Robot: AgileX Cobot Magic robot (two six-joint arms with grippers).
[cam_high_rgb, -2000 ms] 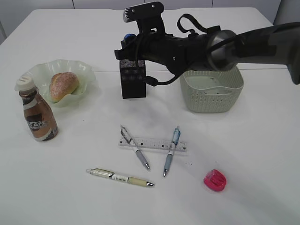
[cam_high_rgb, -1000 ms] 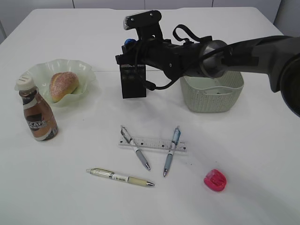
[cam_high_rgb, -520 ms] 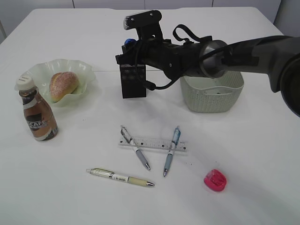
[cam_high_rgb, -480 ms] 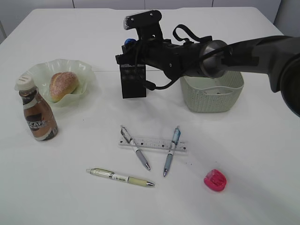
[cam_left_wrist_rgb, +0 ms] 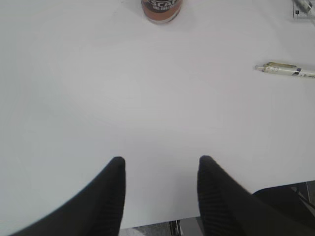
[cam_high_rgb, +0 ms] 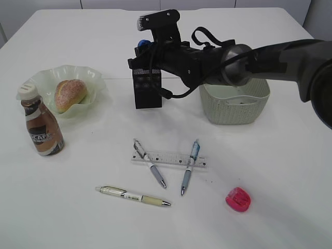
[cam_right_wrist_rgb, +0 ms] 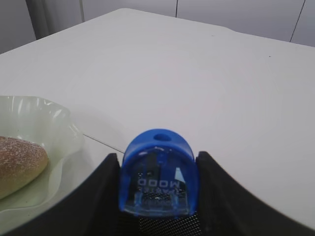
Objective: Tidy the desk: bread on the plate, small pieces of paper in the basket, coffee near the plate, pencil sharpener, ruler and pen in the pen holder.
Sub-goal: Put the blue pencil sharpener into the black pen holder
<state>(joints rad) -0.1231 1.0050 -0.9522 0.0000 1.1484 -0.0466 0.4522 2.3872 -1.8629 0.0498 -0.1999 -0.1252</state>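
Note:
My right gripper (cam_high_rgb: 143, 49) is shut on a blue pencil sharpener (cam_right_wrist_rgb: 158, 172) and holds it just above the open top of the black mesh pen holder (cam_high_rgb: 147, 92). The bread (cam_high_rgb: 70, 94) lies in the green plate (cam_high_rgb: 96, 83), and the coffee (cam_high_rgb: 41, 129) stands just in front of it. On the desk lie the clear ruler (cam_high_rgb: 168, 158), two pens (cam_high_rgb: 149, 162) crossing it, a cream pen (cam_high_rgb: 134, 196) and a small piece of pink paper. My left gripper (cam_left_wrist_rgb: 160, 160) is open over bare desk.
The grey-green basket (cam_high_rgb: 236, 104) stands right of the pen holder, under my right arm. In the left wrist view the coffee (cam_left_wrist_rgb: 161, 7) is far ahead, the cream pen (cam_left_wrist_rgb: 288, 70) is off to the right, and the desk's front edge runs just below the fingers.
The right arm has swung and lowered a little, then held nearly still over the pen holder with the blue sharpener. Nothing on the desk has moved.

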